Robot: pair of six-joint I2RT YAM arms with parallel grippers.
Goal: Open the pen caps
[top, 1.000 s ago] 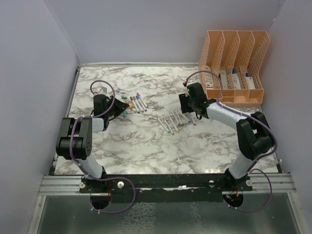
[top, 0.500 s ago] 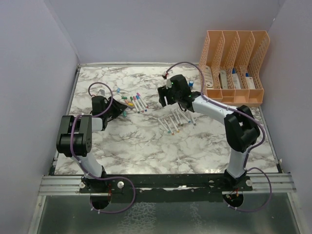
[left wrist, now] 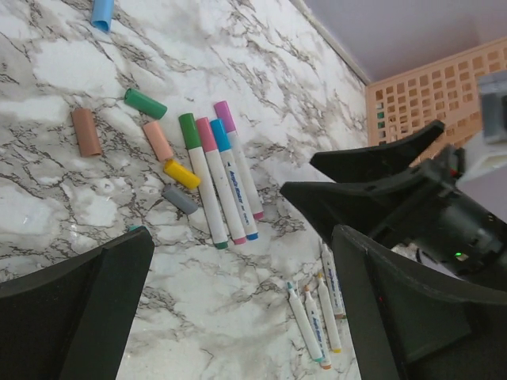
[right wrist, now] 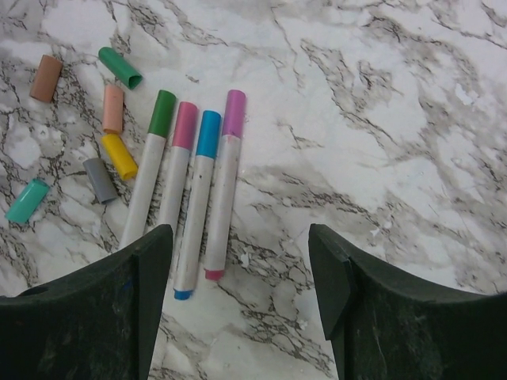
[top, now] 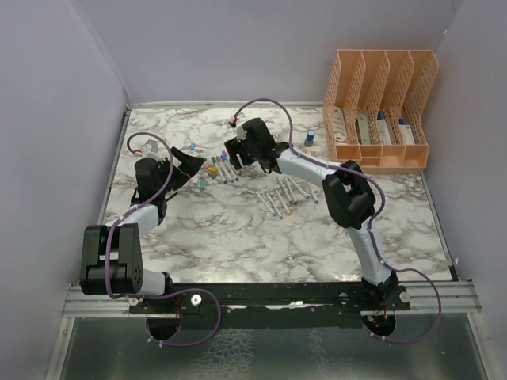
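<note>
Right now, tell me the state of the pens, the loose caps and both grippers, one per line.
capped pens: four, caps on (green, pink, blue, purple), lying flat side by side
loose caps: off their pens, scattered beside the capped ones
uncapped pens: no caps on, lying in a separate group
left gripper: open, holding nothing
right gripper: open, holding nothing, above the capped pens

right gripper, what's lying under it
Four capped pens lie side by side on the marble table beneath the open right gripper, with six loose caps beside them. One finger covers the tail ends of the green- and pink-capped pens.
</note>
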